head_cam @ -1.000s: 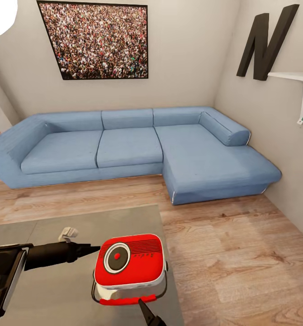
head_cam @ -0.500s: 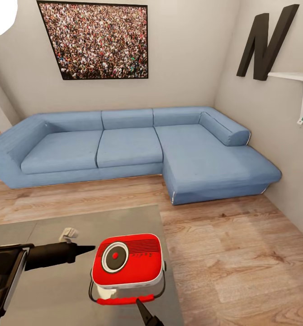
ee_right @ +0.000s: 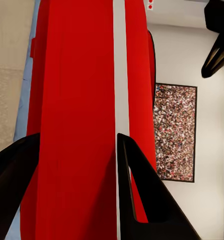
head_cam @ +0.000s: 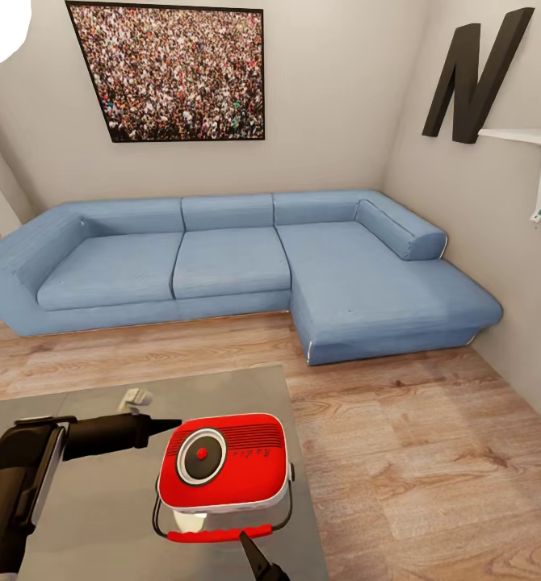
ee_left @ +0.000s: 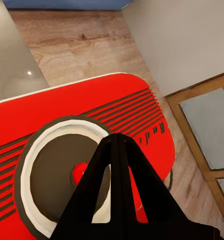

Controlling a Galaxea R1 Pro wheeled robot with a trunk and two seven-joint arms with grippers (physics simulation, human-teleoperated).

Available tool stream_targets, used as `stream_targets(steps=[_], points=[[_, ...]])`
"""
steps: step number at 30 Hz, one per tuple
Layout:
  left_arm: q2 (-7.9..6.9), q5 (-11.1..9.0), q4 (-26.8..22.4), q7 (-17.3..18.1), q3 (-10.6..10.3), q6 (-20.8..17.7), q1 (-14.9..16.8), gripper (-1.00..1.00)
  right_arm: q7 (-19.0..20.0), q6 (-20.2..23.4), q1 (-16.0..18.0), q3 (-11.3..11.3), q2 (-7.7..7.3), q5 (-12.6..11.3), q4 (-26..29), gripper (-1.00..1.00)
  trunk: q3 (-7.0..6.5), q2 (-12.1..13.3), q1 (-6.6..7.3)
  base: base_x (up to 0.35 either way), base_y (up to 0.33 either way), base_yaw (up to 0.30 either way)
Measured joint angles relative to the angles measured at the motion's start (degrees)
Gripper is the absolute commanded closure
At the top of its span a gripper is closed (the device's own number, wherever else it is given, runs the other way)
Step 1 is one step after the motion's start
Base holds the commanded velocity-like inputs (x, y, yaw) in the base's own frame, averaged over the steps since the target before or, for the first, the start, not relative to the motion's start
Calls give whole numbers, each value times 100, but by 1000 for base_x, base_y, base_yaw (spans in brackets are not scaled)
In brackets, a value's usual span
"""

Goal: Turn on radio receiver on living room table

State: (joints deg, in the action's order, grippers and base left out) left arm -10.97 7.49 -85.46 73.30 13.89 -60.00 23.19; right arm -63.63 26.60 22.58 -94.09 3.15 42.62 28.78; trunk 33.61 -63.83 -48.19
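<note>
The red radio receiver is held up over the near right part of the grey table, its round dial face turned up and its handle toward me. My left gripper is shut, its joined tips just left of the radio's upper left corner. In the left wrist view those fingertips hang above the dial of the radio. My right gripper is closed around the radio's red handle. One right finger shows by the handle.
A blue L-shaped sofa runs along the far wall under a crowd photo. A black letter N and a white shelf hang on the right wall. Light wood floor lies right of the table.
The radio has moved a little to the left with my right gripper. My left gripper has risen and moved forward toward the radio's upper left corner. The right finger barely moved.
</note>
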Motion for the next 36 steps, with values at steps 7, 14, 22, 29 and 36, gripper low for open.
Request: stream_targets(steps=[7, 14, 22, 29, 36], points=[[115, 541, 154, -8, 1, 0, 9, 100, -8, 0, 0, 0, 1, 0, 0, 100, 0, 0, 0, 0, 0, 0], [297, 735, 349, -9, -8, 0, 5, 100, -17, 20, 0, 2, -10, 10, 122, 100, 0, 0, 0, 0, 0, 0], [655, 1402, 456, -9, -9, 0, 28, 100, -15, 23, 0, 8, -16, 0, 183, 100, 0, 0, 0, 0, 0, 0], [763, 1585, 477, -9, -9, 0, 62, 100, -15, 24, 0, 8, -10, 0, 184, 100, 0, 0, 0, 0, 0, 0], [771, 1590, 670, -14, -9, 0, 63, 100, -15, 26, 0, 9, -8, -1, 184, 100, 0, 0, 0, 0, 0, 0]])
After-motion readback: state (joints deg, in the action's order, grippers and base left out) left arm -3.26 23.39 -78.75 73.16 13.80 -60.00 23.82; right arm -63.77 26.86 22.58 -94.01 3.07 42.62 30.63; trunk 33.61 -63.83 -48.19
